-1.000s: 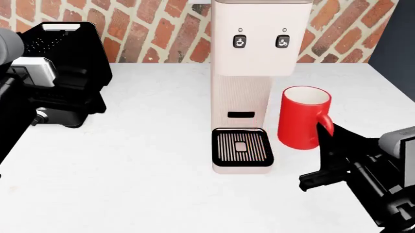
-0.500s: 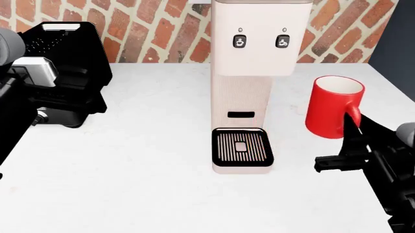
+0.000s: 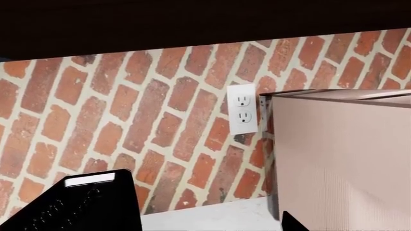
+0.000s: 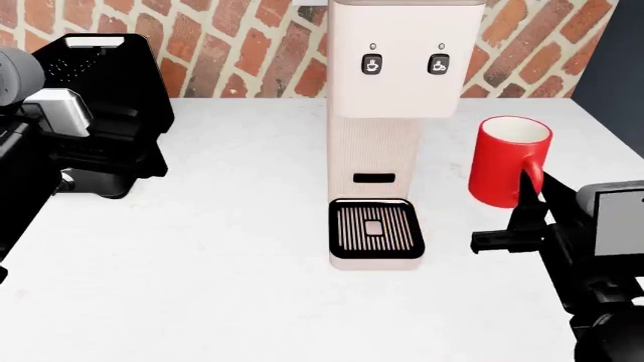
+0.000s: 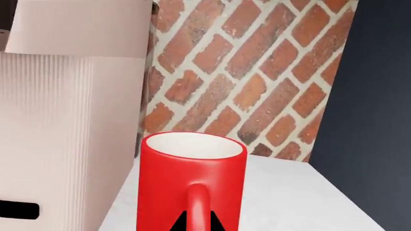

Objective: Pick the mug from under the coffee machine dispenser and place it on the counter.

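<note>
The red mug (image 4: pixel 506 164) stands upright to the right of the cream-white coffee machine dispenser (image 4: pixel 403 68), away from its black drip tray (image 4: pixel 375 228). My right gripper (image 4: pixel 533 192) is in front of the mug, its two black fingertips closed on either side of the red loop handle. In the right wrist view the mug (image 5: pixel 186 178) fills the centre and the gripper (image 5: pixel 198 224) pinches the handle. Whether the mug's base touches the white counter (image 4: pixel 222 256) I cannot tell. My left arm (image 4: pixel 50 113) hovers at the far left; its fingers are hard to make out.
A black toaster (image 4: pixel 111 83) stands at the back left against the red brick wall, also in the left wrist view (image 3: pixel 83 207). A white outlet (image 3: pixel 242 109) is on the wall. A dark wall (image 4: pixel 614 68) bounds the counter's right end.
My right gripper has carried the mug from beside the machine to the right, then shifted it slightly back left. The left arm has barely moved.
</note>
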